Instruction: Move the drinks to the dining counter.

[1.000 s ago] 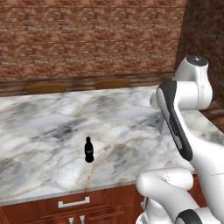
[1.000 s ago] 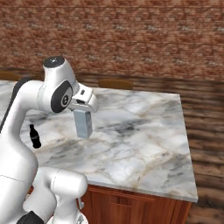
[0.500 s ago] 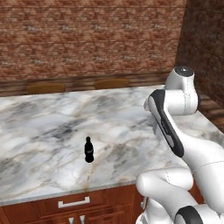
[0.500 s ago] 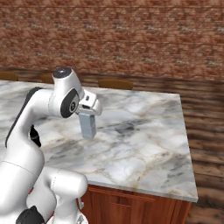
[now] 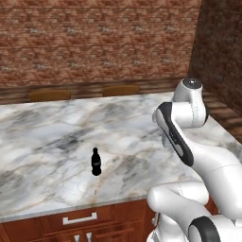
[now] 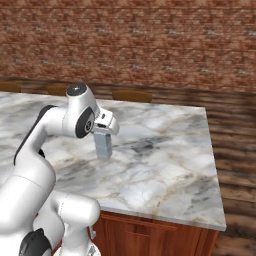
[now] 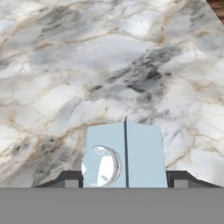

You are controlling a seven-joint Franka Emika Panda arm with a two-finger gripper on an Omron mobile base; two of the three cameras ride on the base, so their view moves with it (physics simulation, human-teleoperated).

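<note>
In the left base view, the dining counter (image 5: 56,137) is seen as a wide slab of white-grey veined marble over reddish wood drawers, with two round wooden stools (image 5: 49,95) tucked at its far edge before a brick wall. The small black bottle (image 5: 96,161) stands upright on the marble, well to the left of the arm, near the front edge. The hand itself is hidden here behind the arm's own white links.

In the right base view, the gripper (image 6: 103,132) is seen above the marble, pointing downward, with the pale grey-blue carton (image 6: 103,144) hanging upright directly beneath it and clasped by its top. The carton's base is close to the counter surface; whether it touches the marble cannot be told. The far and right edges of the slab lie well beyond the gripper, and another stool (image 6: 132,96) is seen past the far edge.

In the hand view, the gabled top of the carton (image 7: 124,156) is seen straight ahead between the two dark finger tips (image 7: 69,179), one on each side and pressed against its walls. A round cap sits on the left slope of the gable. Past the carton, veined marble stretches away in every direction.
</note>
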